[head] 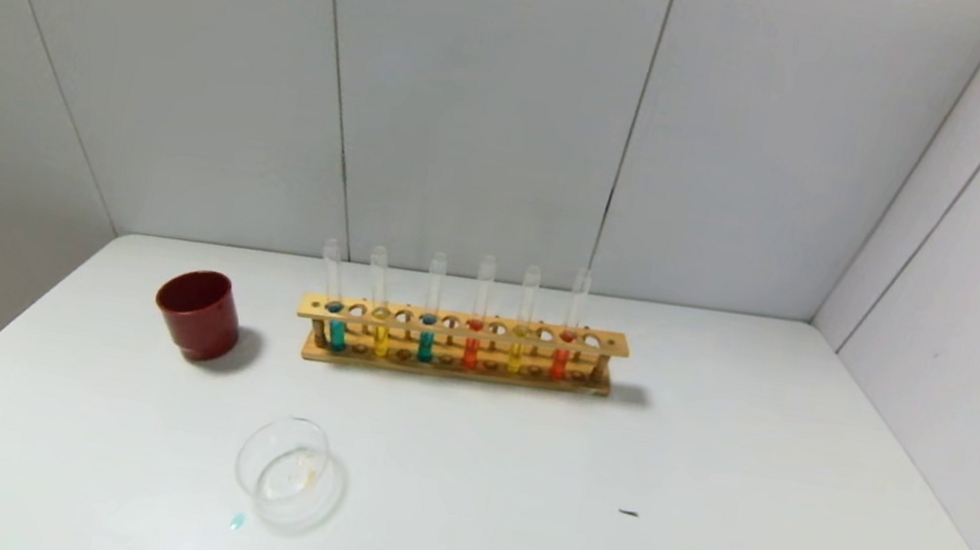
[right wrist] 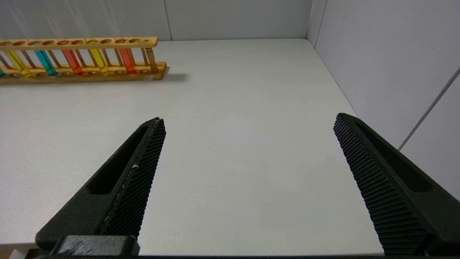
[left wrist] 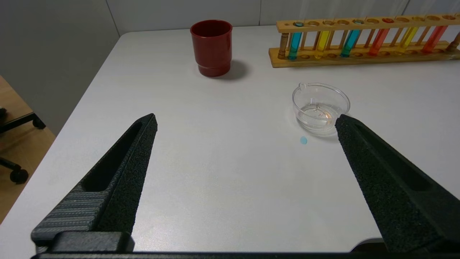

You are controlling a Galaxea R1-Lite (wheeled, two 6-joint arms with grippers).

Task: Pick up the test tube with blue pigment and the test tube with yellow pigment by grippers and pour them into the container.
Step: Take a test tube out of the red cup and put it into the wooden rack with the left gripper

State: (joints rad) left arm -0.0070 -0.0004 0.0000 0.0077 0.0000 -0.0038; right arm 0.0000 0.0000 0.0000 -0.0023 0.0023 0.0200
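Observation:
A wooden rack (head: 463, 322) at the back of the table holds several upright tubes. The test tube with blue pigment (head: 336, 329) (left wrist: 294, 43) stands at the rack's left end. A yellow-pigment test tube (head: 382, 337) (left wrist: 322, 41) stands next to it, and a second yellow one (head: 516, 356) (right wrist: 97, 59) stands further right. The container (head: 244, 462) (left wrist: 320, 85), a clear glass dish, sits on the near left of the table. My left gripper (left wrist: 246, 120) is open and empty, well above the near table, short of the dish. My right gripper (right wrist: 249, 120) is open and empty over the right side. Neither shows in the head view.
A dark red cup (head: 198, 313) (left wrist: 211, 46) stands left of the rack. A darker teal tube (head: 426, 344) and two orange-red tubes (head: 470, 351) share the rack. A small blue drop (head: 238, 521) (left wrist: 303, 140) lies by the dish. Grey walls close in behind and on the right.

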